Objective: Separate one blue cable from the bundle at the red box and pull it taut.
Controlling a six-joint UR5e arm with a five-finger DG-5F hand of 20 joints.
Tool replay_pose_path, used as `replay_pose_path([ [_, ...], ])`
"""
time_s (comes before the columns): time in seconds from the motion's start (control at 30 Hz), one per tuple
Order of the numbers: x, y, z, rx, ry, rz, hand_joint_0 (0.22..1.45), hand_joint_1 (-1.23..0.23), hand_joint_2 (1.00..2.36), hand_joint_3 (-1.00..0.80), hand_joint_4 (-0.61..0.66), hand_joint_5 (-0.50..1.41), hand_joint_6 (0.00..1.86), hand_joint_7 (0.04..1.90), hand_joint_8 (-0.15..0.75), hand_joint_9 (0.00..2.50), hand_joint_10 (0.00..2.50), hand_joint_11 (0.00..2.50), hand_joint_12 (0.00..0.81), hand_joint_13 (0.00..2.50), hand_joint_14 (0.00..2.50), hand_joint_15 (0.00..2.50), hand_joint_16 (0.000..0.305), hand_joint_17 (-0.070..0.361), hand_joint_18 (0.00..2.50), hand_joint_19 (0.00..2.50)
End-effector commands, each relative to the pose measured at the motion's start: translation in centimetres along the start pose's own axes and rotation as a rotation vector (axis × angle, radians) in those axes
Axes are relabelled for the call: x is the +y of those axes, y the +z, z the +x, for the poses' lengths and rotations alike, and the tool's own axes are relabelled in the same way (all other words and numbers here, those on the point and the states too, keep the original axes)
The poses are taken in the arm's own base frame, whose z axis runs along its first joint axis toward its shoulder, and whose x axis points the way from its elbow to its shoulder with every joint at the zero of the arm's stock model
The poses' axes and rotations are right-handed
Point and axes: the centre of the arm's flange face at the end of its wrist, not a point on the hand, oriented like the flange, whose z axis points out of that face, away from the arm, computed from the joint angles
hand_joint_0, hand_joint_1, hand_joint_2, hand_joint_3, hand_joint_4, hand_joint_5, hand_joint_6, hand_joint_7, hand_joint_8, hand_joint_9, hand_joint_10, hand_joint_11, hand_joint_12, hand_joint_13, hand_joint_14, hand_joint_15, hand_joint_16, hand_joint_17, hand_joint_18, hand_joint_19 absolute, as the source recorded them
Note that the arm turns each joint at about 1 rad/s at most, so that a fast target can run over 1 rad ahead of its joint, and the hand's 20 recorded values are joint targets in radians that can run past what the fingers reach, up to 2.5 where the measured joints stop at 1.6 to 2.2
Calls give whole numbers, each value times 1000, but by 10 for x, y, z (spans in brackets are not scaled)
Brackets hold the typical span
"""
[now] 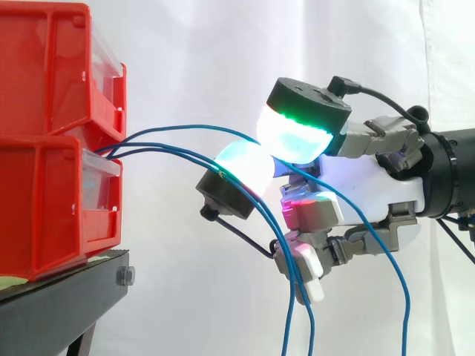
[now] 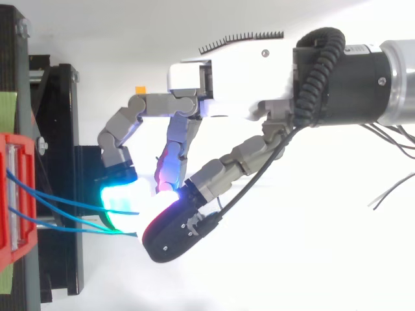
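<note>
Clearly the hand is closed in a pinch. Two glowing green-cyan pads, one above and one below, press toward each other with a blue cable caught between them. The other fingers are bent beneath the palm, one of them glowing reddish. From above, the hand reaches in from the right, and its pads meet well short of the bins.

The pinched cable leaves the bins and bows gently upward on its way to the pads, so it is not drawn straight. Past the pinch it comes out on the palm side and drops in a long curve to the bottom edge.

The bundle runs just below it. These blue strands leave from the same spot, pass by the lower pad and hang down under the hand. I cannot tell whether any of them is also touched by the pads. From above, the strands fan out from the red front toward the pads.

All the cables start at the front of the lower bin, under the lip of the upper bin. Both bins sit on a black stand before a white curtain.
</note>
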Motion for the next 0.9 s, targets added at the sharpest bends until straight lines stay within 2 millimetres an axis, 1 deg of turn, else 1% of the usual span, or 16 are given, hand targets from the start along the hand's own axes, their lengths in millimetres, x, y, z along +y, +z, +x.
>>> replay_pose_path([
  [0.0, 0, 0, 0, 0, 4, 1, 627, -890, 1013, -47, -239, -12, 890, 1091, 239, 1334, 26, 722, 293, 1078, 23, 620, 44, 99, 913, 633],
  [0.1, 0, 0, 0, 2, 4, 1, 634, -908, 1010, -30, -239, -6, 889, 1084, 246, 1366, 29, 745, 294, 1107, 22, 632, 44, 100, 922, 626],
  [0.2, -1, 0, 1, 5, 16, 3, 636, -910, 1011, -20, -229, -5, 890, 1074, 247, 1517, 33, 914, 292, 1143, 25, 675, 44, 98, 932, 625],
  [0.3, -1, -1, 1, 4, 27, 5, 639, -908, 1011, -23, -228, -6, 893, 1066, 239, 1676, 35, 1137, 289, 1152, 23, 696, 42, 95, 935, 616],
  [0.37, -2, -1, 1, 4, 36, 7, 640, -907, 1012, -26, -225, -6, 894, 1062, 228, 1716, 34, 1197, 289, 1155, 25, 708, 42, 94, 932, 624],
  [0.43, -1, -1, 1, 4, 40, 8, 641, -907, 1012, -30, -227, -6, 894, 1061, 236, 1727, 37, 1241, 288, 1158, 26, 710, 42, 94, 932, 620],
  [0.57, -2, -3, 1, 7, 42, 23, 640, -903, 1012, -30, -230, -7, 895, 1056, 237, 1731, 35, 1257, 287, 1161, 24, 715, 41, 93, 931, 618],
  [0.7, 4, -9, 2, 19, 38, 45, 639, -896, 1013, -36, -229, -8, 896, 1057, 231, 1722, 34, 1240, 284, 1171, 26, 737, 40, 91, 929, 628],
  [0.73, 8, -11, 1, 19, 37, 47, 638, -895, 1014, -36, -232, -9, 896, 1059, 225, 1714, 35, 1240, 286, 1172, 27, 733, 40, 91, 929, 622],
  [0.77, 14, -16, 1, 25, 36, 55, 637, -895, 1014, -34, -234, -9, 895, 1060, 234, 1614, 33, 1125, 290, 1174, 24, 722, 41, 91, 932, 623],
  [0.8, 15, -17, 2, 29, 34, 61, 636, -896, 1013, -32, -237, -8, 894, 1062, 239, 1556, 32, 1055, 291, 1170, 26, 722, 41, 92, 933, 623],
  [0.83, 16, -18, 2, 31, 35, 65, 635, -898, 1013, -30, -240, -8, 894, 1063, 243, 1443, 30, 878, 292, 1163, 25, 704, 41, 91, 930, 620],
  [0.87, 19, -23, 1, 37, 36, 82, 633, -899, 1013, -27, -238, -7, 893, 1056, 243, 1358, 29, 815, 288, 1154, 25, 678, 41, 92, 933, 614],
])
